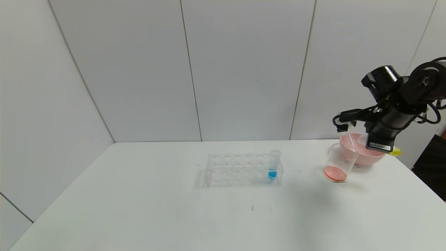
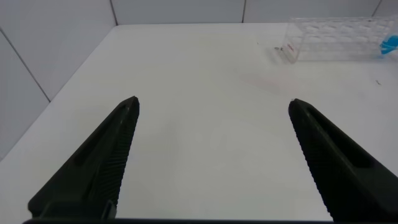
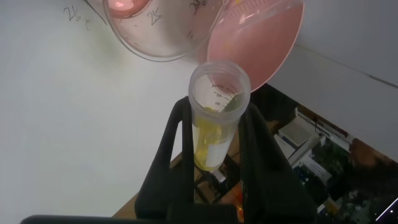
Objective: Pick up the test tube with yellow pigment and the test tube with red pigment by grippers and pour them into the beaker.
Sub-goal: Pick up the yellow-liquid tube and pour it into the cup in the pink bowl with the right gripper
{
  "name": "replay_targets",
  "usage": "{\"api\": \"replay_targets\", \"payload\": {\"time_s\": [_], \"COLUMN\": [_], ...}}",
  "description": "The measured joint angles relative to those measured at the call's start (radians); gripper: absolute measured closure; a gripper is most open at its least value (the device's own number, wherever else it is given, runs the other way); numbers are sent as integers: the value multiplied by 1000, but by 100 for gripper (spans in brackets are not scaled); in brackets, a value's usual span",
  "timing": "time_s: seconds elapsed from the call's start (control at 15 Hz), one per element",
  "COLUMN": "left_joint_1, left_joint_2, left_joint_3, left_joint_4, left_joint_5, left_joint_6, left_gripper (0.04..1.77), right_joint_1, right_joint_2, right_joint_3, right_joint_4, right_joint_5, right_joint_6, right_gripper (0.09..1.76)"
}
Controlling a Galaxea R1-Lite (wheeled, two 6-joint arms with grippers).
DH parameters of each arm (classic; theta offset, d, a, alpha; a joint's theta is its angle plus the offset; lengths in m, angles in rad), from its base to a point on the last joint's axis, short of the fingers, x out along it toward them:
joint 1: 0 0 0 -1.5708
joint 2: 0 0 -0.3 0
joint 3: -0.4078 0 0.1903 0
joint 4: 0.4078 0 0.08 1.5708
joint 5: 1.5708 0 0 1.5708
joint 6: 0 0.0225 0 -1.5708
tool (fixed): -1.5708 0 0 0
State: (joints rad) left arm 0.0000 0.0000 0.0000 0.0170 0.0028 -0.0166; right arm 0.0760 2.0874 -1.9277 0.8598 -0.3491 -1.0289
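My right gripper (image 1: pixel 379 145) (image 3: pixel 216 113) is shut on the test tube with yellow pigment (image 3: pixel 219 93). Yellow liquid shows inside the tube, and its yellow tip (image 1: pixel 395 151) sticks out past the jaws. The gripper hangs at the table's far right, over the pink bowl (image 1: pixel 364 157) and just behind the beaker (image 1: pixel 337 162) (image 3: pixel 155 31), which holds red-orange liquid at its bottom. A clear graduated tube (image 1: pixel 350 142) leans in the bowl; I cannot tell whether it is the test tube with red pigment. My left gripper (image 2: pixel 213 102) is open over bare table, out of the head view.
A clear rack (image 1: pixel 240 170) (image 2: pixel 336 38) stands mid-table with a blue-tipped tube (image 1: pixel 274 167) at its right end. The table's right edge runs close to the right of the bowl. White wall panels back the table.
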Motion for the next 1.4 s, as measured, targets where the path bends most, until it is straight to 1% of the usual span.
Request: {"api": "replay_targets", "payload": {"time_s": [0.13,0.53,1.4], "left_joint_1": [0,0,0], "left_joint_2": [0,0,0], "left_joint_3": [0,0,0], "left_joint_4": [0,0,0], "left_joint_5": [0,0,0], "left_joint_6": [0,0,0], "left_gripper": [9,9,9], "right_joint_1": [11,24,38], "right_joint_2": [22,63,77], "right_joint_3": [-29,-50,-51], "right_joint_4": [11,10,16], "right_joint_5": [-13,-68,-72], "right_joint_6": [-1,-2,-6], "right_gripper": [137,137,137]}}
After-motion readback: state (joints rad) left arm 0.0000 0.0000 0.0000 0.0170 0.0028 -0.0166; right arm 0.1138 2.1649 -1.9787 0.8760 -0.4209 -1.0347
